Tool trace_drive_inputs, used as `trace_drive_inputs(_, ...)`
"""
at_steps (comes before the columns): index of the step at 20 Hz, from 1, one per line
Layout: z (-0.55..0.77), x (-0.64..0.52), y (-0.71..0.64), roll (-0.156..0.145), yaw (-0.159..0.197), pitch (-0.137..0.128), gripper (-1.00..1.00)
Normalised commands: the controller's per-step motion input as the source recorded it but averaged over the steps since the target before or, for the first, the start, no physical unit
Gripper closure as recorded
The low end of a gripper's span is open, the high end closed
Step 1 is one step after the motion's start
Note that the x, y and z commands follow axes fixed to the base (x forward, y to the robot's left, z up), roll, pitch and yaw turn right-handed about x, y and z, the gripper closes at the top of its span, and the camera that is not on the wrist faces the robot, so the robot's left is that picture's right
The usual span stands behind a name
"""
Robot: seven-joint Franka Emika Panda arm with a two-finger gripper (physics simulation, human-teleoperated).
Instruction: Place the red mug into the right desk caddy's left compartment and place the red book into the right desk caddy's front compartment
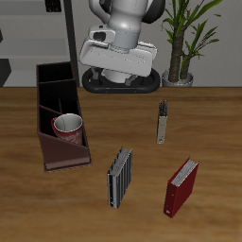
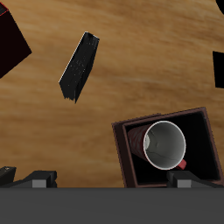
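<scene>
A red mug (image 1: 67, 126) is sitting upright inside a squarish, divider-walled compartment (image 1: 59, 116) of the right desk caddy (image 1: 47, 90), the long maroon-brown organiser lying along one side of the wooden table (image 1: 208, 113). In the wrist view the mug (image 2: 164, 144) is showing its pale grey interior, with its red handle pointing toward one of the compartment's walls and the dark caddy (image 2: 131, 131) framing it on all sides. The red book (image 1: 181, 185) is standing upright on the table near the front edge, well apart from the caddy, its white page edges facing up. A grey striped book (image 1: 120, 177) is standing between the caddy and the red book, closer to the front edge than the mug. A small slim dark book (image 1: 163, 122) is standing farther back, nearer the robot's base; the wrist camera is catching this dark book (image 2: 79, 66) apart from the caddy on bare wood. The gripper (image 1: 118, 77) is hanging raised above the table's back part, near the arm's base, touching nothing and carrying nothing; its fingers are spread wide, their dark tips showing far apart along the edge of the wrist view. A potted plant (image 1: 184, 38) is standing behind the table.
</scene>
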Motion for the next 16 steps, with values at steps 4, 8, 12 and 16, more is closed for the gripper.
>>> trace_drive_inputs(4, 0.09, 0.32, 0.34, 0.001, 0.024, 0.014, -1.0)
trace_drive_inputs(8, 0.08, 0.47, 0.61, 0.025, 0.052, 0.001, -1.0)
trace_drive_inputs(12, 0.11, 0.43, 0.38, 0.02, 0.013, -0.014, -1.0)
trace_drive_inputs(16, 0.0, 0.38, 0.27, 0.047, 0.033, 0.01, -1.0)
